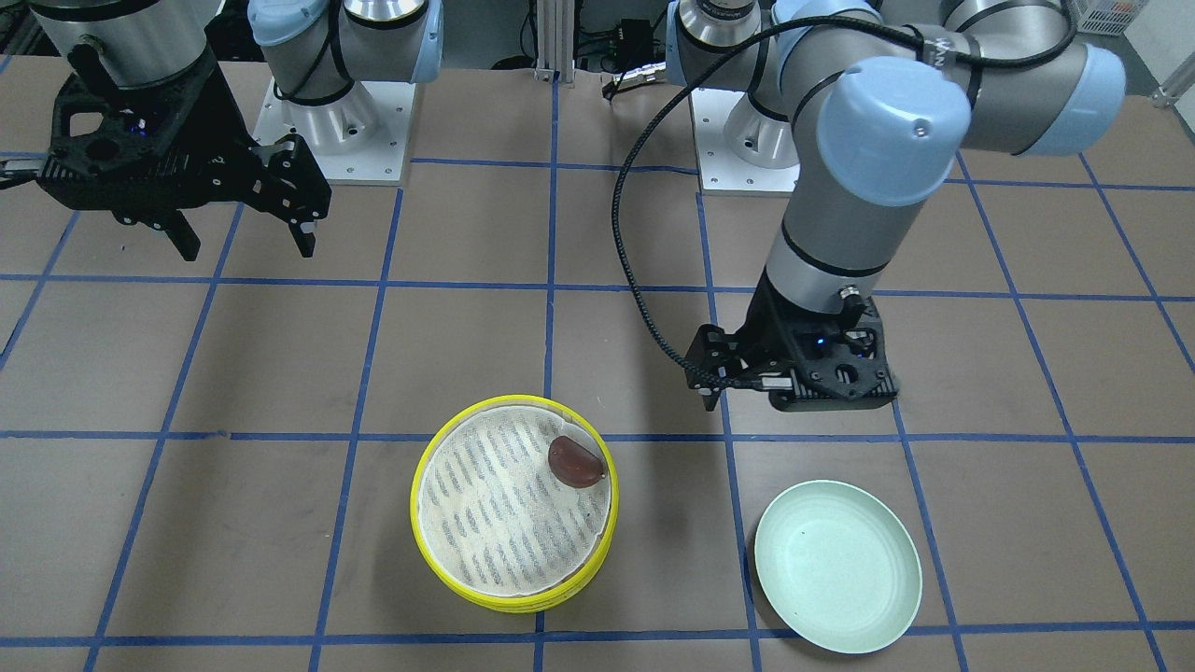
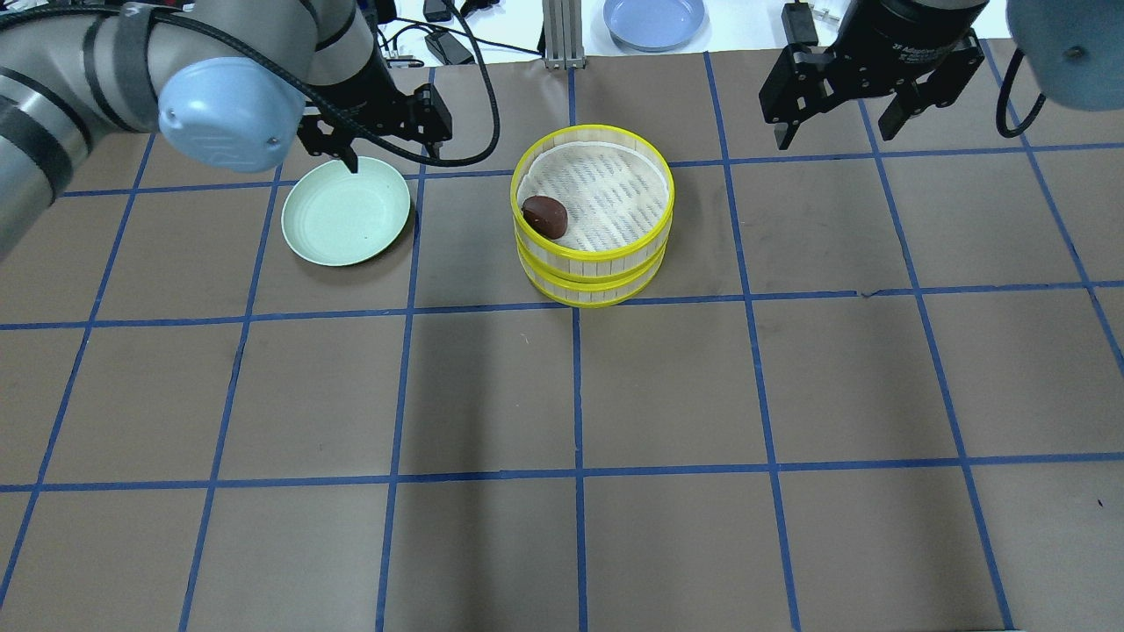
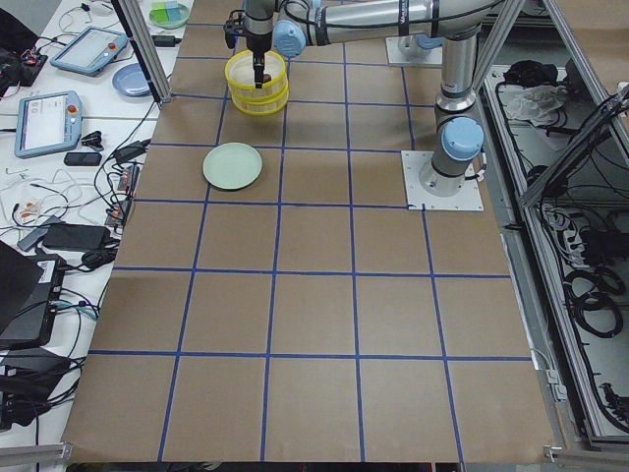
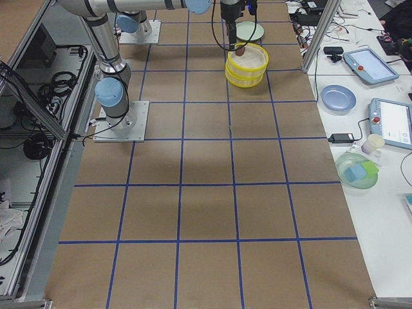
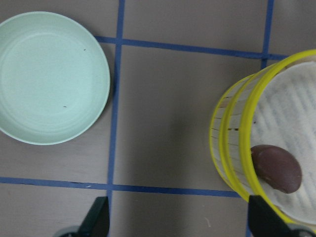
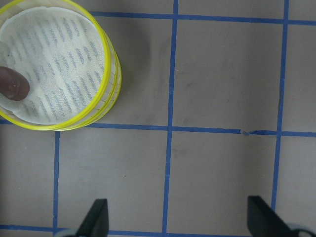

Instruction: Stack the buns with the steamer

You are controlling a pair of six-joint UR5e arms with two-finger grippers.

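Dark bun (image 2: 544, 215) lies in the yellow steamer (image 2: 593, 263), top tier, at 9 o'clock seen from overhead. Left tool (image 5: 180, 223) and right tool (image 2: 834, 132) both gape wide. The white lettering on the right tool is too small to read.

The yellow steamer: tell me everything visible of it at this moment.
The steamer is two round tiers stacked upright, with bright yellow rims and pale slatted walls, bamboo-like. A white liner with grey streaks covers the top tier's floor. A dark brown bun lies on it against the rim, on the side nearest the pale green plate. The steamer stands lidless on the brown table, apart from the plate.
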